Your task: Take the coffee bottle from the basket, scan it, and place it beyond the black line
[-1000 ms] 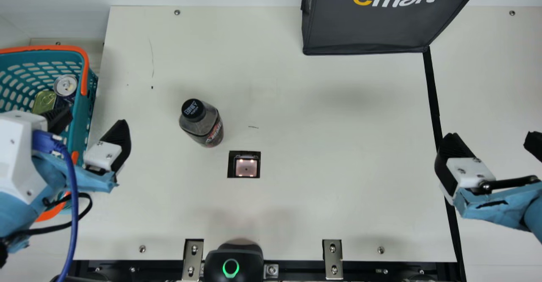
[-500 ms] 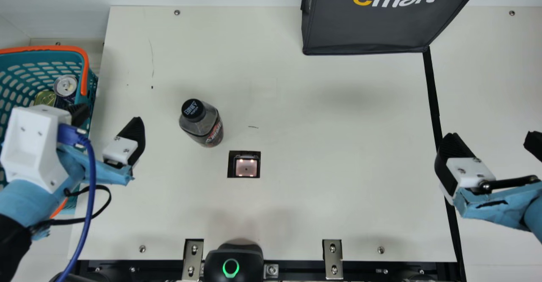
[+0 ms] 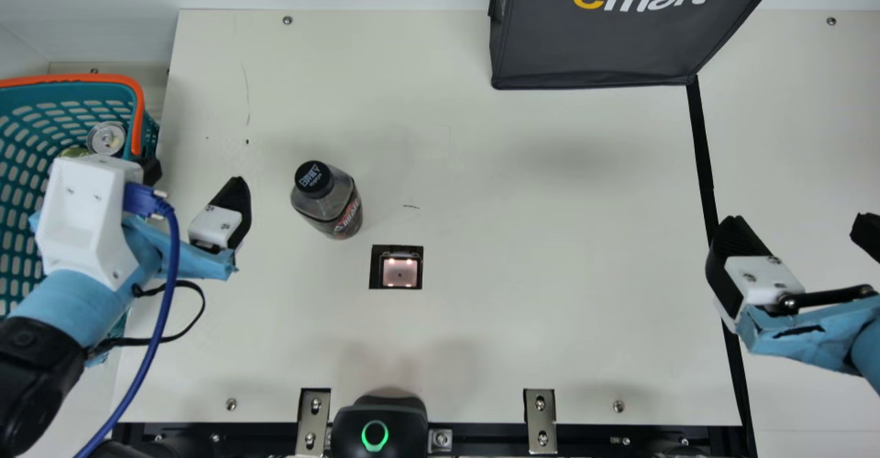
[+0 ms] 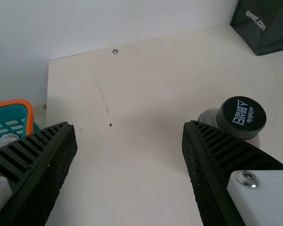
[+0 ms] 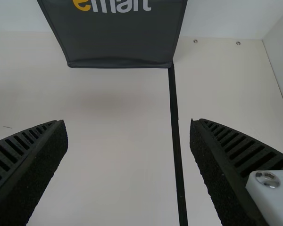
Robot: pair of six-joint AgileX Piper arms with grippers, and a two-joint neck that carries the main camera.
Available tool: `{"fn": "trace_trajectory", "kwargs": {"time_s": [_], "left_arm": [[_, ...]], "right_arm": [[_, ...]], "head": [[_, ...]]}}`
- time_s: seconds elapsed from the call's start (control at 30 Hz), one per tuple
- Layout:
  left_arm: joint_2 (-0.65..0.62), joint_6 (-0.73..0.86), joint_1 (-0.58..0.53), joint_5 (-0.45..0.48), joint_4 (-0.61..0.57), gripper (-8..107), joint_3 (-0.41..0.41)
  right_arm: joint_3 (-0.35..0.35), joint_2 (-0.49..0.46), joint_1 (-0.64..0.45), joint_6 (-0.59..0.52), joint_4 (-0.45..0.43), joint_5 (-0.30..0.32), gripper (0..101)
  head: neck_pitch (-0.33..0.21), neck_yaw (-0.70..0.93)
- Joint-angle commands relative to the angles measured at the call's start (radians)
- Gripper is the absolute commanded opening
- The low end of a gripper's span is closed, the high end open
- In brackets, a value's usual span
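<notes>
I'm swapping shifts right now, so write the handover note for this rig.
Left gripper: open, empty, between basket and bottle.
Right gripper: open, empty, over the black line.
Coffee bottle: upright on the table, near the scanner window.
Done: bottle is outside the basket.
Left: scan, if not done (can't tell); place bottle beyond the line.

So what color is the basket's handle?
The basket's handle is orange, and it shows best in the main view.

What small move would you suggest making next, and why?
I would probably ease the left gripper rightward until its open fingers straddle the bottle, since that stands on the table, right of both fingertips.
</notes>
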Motion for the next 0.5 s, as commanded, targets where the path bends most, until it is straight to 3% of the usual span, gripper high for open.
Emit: {"fn": "trace_trajectory", "kwargs": {"time_s": [0.0,0.47], "left_arm": [[0.007,-0.067,-0.02,-0.003,0.051,90,0.0],[0.044,-0.419,-0.195,0.041,0.289,90,-0.017]], "right_arm": [[0.0,0.0,0.0,0.0,0.0,0.0,91],[0.0,0.0,0.0,0.0,0.0,0.0,91]], "head": [[-0.027,0.002],[-0.027,0.002]]}}
